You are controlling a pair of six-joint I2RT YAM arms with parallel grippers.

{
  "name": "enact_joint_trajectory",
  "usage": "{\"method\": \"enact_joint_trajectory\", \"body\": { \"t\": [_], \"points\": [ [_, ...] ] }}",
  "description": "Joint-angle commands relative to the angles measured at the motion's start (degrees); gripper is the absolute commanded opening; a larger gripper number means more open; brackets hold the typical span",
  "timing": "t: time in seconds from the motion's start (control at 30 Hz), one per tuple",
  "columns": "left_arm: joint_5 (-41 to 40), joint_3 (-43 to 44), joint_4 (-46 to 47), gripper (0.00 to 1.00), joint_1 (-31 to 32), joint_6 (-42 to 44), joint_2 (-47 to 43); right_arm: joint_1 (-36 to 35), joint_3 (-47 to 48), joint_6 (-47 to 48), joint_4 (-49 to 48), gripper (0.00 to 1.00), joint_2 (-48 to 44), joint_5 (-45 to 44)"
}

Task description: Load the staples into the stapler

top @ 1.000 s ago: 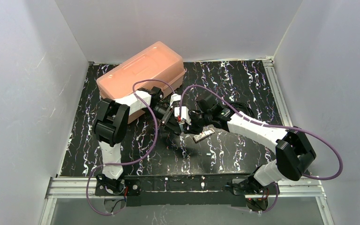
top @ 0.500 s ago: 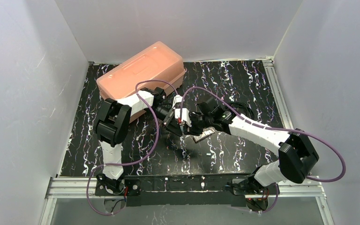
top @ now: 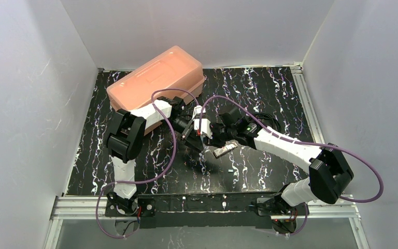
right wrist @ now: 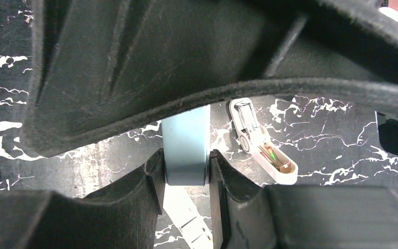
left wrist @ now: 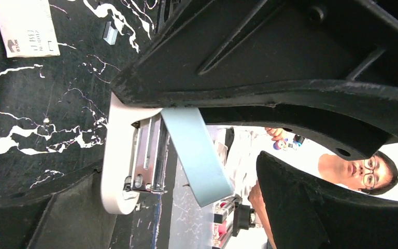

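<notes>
The stapler (left wrist: 134, 161) hangs open above the mat: a white base with a silvery metal strip, and a pale blue arm (left wrist: 194, 155) swung away from it. My right gripper (right wrist: 185, 155) is shut on that pale blue arm (right wrist: 185, 148), a pad on each side. My left gripper (left wrist: 186, 132) stands open around the stapler, its fingers apart. From above, both grippers meet at the stapler (top: 200, 123) in mid-table. A small silvery piece (top: 230, 169), which looks like a strip of staples, lies on the mat nearer the arm bases.
A white oblong case (right wrist: 261, 148) with coloured bits inside lies on the mat just right of the right gripper (top: 225, 150). A white labelled block (left wrist: 26, 26) lies nearby. A salmon plastic box (top: 155, 78) stands at the back left. White walls enclose the black marbled mat (top: 269, 88).
The left jaws spread wider. Both arms shifted only slightly, and the right gripper kept its hold on the stapler.
</notes>
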State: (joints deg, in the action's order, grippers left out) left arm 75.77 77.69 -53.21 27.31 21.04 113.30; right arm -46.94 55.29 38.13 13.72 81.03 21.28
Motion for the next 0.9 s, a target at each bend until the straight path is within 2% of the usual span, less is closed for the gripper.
{"method": "enact_joint_trajectory", "body": {
  "t": [0.0, 0.23, 0.33, 0.37, 0.43, 0.47, 0.5, 0.67, 0.7, 0.8, 0.87],
  "points": [
    [2.93, 2.2, -2.83, 0.9, 0.42, 0.82, 0.13, 0.05, 1.84, 1.53, -1.52, 0.01, -1.57, -1.35],
    [3.49, 4.03, -4.44, 0.84, 0.95, 0.55, 1.79, -0.32, 1.5, 1.93, -2.21, 0.01, -1.49, -1.15],
    [3.66, 4.11, -4.45, 0.77, 1.0, 0.27, 2.16, -0.43, 1.04, 1.9, -2.54, 0.01, -1.46, -1.14],
    [4.1, 4.13, -4.45, 0.71, 1.09, 0.24, 2.32, -0.48, 0.86, 1.94, -2.73, 0.01, -1.48, -1.15],
    [5.85, 3.94, -4.36, 0.36, 1.16, 0.36, 2.82, -0.66, 0.04, 1.95, -3.2, 0.01, -1.67, -1.19],
    [6.12, 3.81, -4.45, 0.09, 1.29, 0.5, 3.07, -0.57, -0.45, 2.01, -3.48, 0.01, -1.78, -1.41],
    [5.45, 3.86, -5.18, 0.0, 1.35, 1.18, 3.25, -0.61, -0.97, 2.14, -3.78, 0.01, -1.96, -1.82],
    [4.08, 3.69, -5.41, 0.0, 1.62, 2.05, 2.81, -0.59, -1.85, 3.21, -3.6, 0.01, -2.78, -2.81],
    [3.14, 3.96, -5.41, 0.08, 1.71, 2.2, 2.56, -0.55, -1.77, 3.29, -3.34, 0.01, -2.92, -2.78],
    [0.18, 3.73, -5.52, 0.44, 1.64, 3.96, 0.44, -0.51, -1.42, 3.25, -1.74, 0.01, -3.4, -1.67],
    [-1.72, 3.56, -5.5, 0.64, 1.67, 4.94, -1.3, -0.12, -1.32, 3.07, -0.38, 0.01, -3.92, -0.69]
  ]
}}
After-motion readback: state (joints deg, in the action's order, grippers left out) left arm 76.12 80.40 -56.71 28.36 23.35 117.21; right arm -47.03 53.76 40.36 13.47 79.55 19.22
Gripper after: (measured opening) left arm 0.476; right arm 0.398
